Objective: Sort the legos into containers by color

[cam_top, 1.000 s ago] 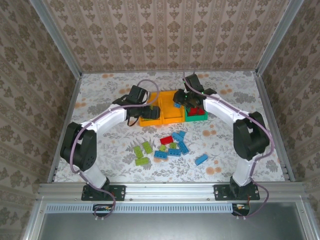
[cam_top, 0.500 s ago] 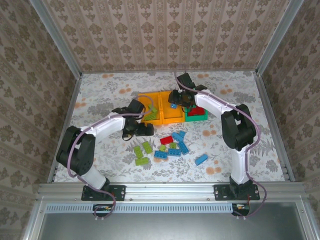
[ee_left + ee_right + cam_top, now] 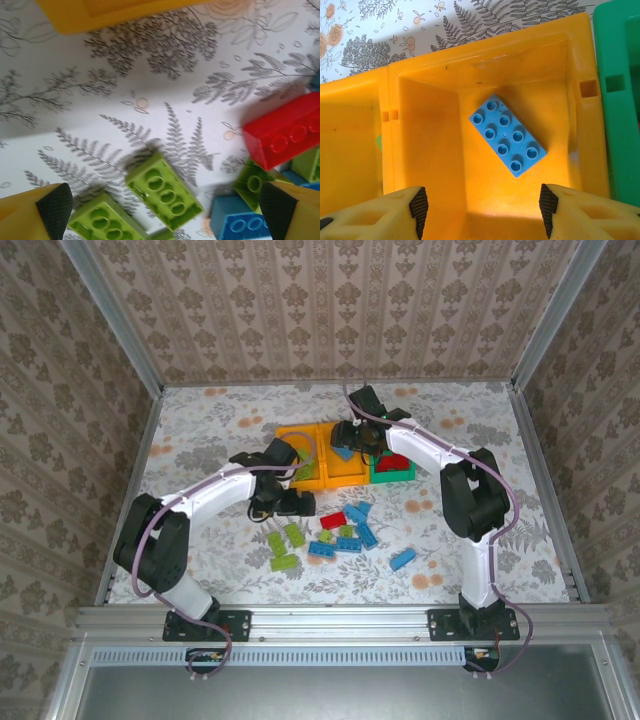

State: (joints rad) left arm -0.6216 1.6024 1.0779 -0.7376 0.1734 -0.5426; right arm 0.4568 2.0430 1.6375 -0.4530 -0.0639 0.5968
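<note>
Spreading since earlier, our right gripper left a blue lego in the middle bin; our left gripper gaped above many unsorted legos.

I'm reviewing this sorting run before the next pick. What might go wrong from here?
1. The open left gripper straddles two lime bricks lying close together, with a loose blue brick by one finger; closing may catch several.
2. The open right gripper hangs over the orange bin holding a sorted blue brick; its fingers sit near the rim and might nudge the bin.
</note>
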